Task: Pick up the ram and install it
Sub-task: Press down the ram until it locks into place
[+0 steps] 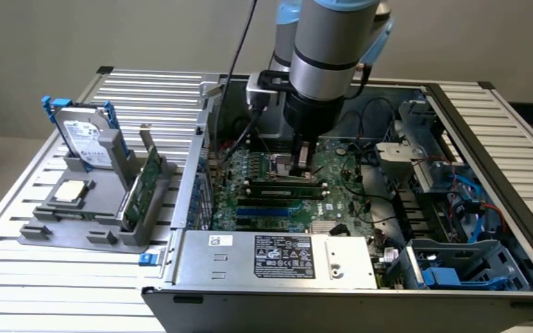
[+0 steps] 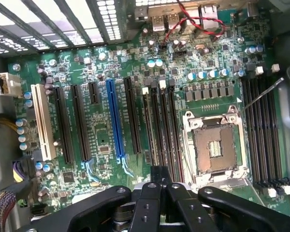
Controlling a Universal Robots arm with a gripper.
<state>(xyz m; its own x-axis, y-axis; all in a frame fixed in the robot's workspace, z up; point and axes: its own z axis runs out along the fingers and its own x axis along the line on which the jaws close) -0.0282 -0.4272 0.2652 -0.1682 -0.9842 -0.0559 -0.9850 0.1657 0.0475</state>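
A big open computer case (image 1: 488, 208) sits on a slatted table (image 1: 26, 277). Inside it lies a green board (image 2: 111, 72). Beside the case, a grey stand (image 1: 72, 232) holds a hard drive (image 1: 86, 142) and a green card (image 1: 150, 180).

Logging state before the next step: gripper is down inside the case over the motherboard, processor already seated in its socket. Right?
Not quite. The gripper is down inside the case over the motherboard, but the wrist view shows the socket empty, with bare contacts. In the exterior view the silver processor lies on the grey fixture outside the case.
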